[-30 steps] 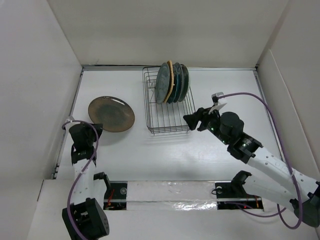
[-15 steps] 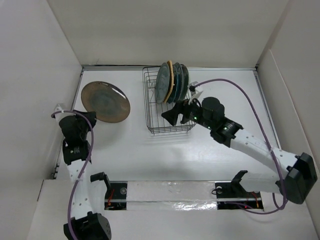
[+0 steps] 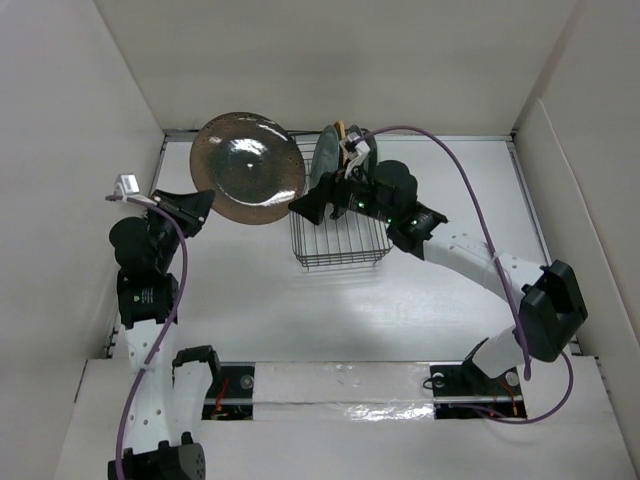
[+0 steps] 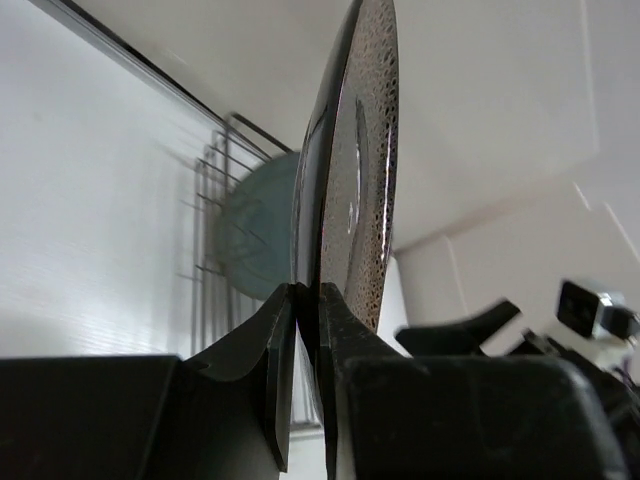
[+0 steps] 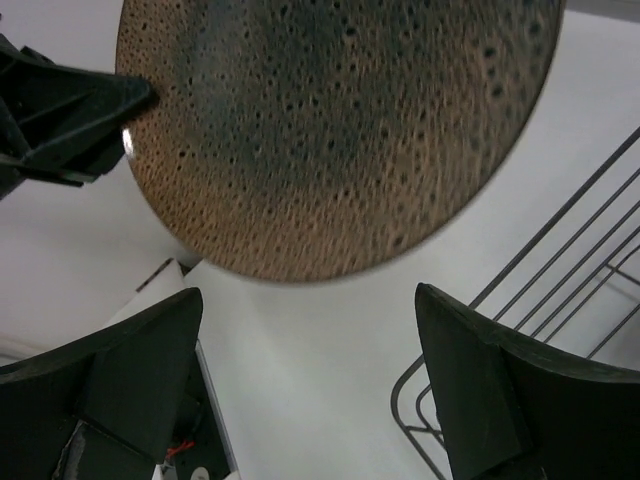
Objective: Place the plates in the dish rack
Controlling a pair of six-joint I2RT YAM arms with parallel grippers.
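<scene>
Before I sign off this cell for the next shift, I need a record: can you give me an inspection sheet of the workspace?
Surface: white table, arms bolted at its near edge.
Job's things: brown plate held roughly flat in the air left of the dish rack; other plates upright at the rack's far end, partly hidden, count unclear.
Clutter: nothing seen.
Grippers: left pincer shut on the brown plate's rim; right pincer open beside that plate, not touching it.
Cables: a purple cable loops along each arm.
Surroundings: white walls on three sides.
</scene>
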